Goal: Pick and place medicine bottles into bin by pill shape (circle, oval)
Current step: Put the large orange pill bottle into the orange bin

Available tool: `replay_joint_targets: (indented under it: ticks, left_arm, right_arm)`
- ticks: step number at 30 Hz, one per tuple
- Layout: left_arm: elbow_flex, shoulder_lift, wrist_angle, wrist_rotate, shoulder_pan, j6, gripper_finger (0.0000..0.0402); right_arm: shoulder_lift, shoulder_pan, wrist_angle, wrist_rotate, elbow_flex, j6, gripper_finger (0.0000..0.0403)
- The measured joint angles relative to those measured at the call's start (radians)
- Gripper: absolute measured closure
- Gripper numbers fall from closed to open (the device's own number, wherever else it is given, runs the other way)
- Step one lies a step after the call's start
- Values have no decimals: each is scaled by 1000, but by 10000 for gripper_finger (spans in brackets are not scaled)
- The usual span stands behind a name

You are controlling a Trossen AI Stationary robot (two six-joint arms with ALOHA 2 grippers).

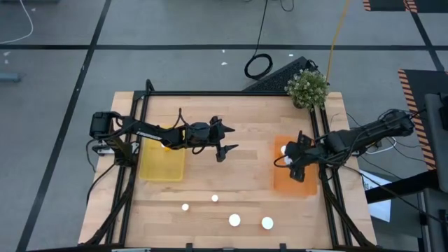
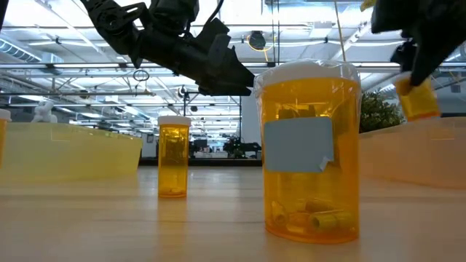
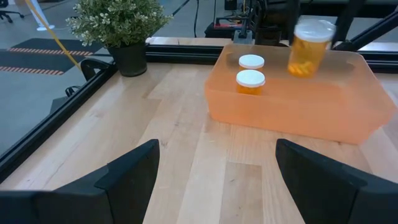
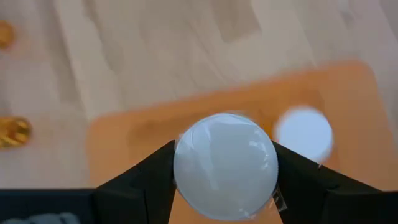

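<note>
My right gripper [image 1: 292, 157] hangs over the orange bin [image 1: 302, 183], shut on an amber medicine bottle [image 3: 308, 51] with a white cap. Two more white-capped bottles [image 3: 250, 79] stand upright inside that bin. My left gripper [image 1: 225, 148] hovers open above the middle of the table and touches nothing. A yellow bin [image 1: 162, 166] sits on the left. Several medicine bottles stand upright on the near part of the table, among them a wide one [image 2: 309, 153] and a narrow one [image 2: 173, 156]. My right gripper pinches the bottle at its white cap [image 4: 225, 165], one finger [image 4: 149, 180] on each of two opposite sides. The fingers come from above, pointing down. The bottle hangs upright below them [image 2: 419, 98], lifted clear above the orange bin.
A potted plant [image 1: 307, 88] stands at the table's far right corner. Loose bottles dot the near strip of the table [image 1: 234, 220]. Black frame rails [image 1: 136, 126] run along the table's left, far and right sides. Bare wood lies between the two bins.
</note>
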State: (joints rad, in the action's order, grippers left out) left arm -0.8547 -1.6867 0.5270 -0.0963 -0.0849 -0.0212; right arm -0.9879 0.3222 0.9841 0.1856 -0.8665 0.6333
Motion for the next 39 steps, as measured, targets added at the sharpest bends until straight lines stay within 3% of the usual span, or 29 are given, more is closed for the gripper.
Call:
replay_joint_targets:
  ticks: [6,18,32,39]
  left_arm:
    - [0,0,0,0,0,0,76]
    - [0,0,-2,0,0,0,76]
    - [0,0,-2,0,0,0,76]
    - [0,0,-2,0,0,0,76]
  right_arm:
    - [6,0,109,1,2,79,191]
    - [6,0,52,-5,158,129,190]
    - [6,1,-30,-31,249,125,190]
    - [6,20,-37,-32,282,124,167]
